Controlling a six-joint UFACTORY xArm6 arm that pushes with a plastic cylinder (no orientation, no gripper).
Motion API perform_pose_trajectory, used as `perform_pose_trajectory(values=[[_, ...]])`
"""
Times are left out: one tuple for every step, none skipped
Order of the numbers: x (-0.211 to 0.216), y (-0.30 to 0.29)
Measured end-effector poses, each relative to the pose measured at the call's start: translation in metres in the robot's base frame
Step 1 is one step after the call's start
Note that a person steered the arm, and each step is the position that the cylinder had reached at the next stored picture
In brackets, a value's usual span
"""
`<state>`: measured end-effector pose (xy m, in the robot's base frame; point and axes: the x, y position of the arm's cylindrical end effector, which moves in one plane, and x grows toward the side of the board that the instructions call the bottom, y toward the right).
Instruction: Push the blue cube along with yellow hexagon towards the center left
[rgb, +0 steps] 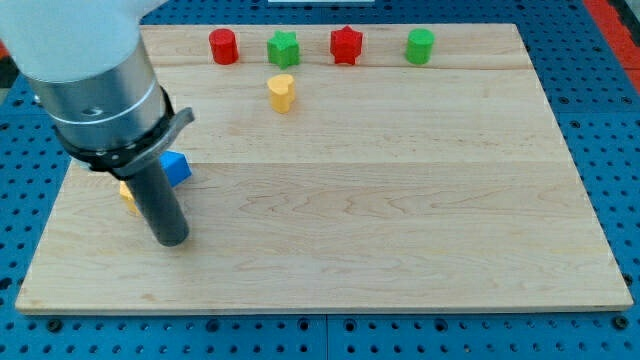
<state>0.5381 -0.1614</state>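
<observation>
The blue cube (178, 168) lies at the view's left, mid-height on the wooden board (400, 220), partly hidden behind my rod. A yellow block (127, 195), probably the hexagon, peeks out just left of the rod, mostly hidden. My tip (172, 240) rests on the board just below and between the two blocks, close to both. Whether it touches them I cannot tell.
Along the view's top stand a red cylinder (223, 46), a green star (283, 48), a red star (346, 45) and a green cylinder (420, 45). A yellow heart-like block (282, 92) lies below the green star. The arm's grey body covers the top left corner.
</observation>
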Motion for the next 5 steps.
perform_pose_trajectory(values=[[-0.005, -0.013], [-0.005, -0.031], [-0.005, -0.056], [-0.005, -0.059], [-0.007, -0.059]])
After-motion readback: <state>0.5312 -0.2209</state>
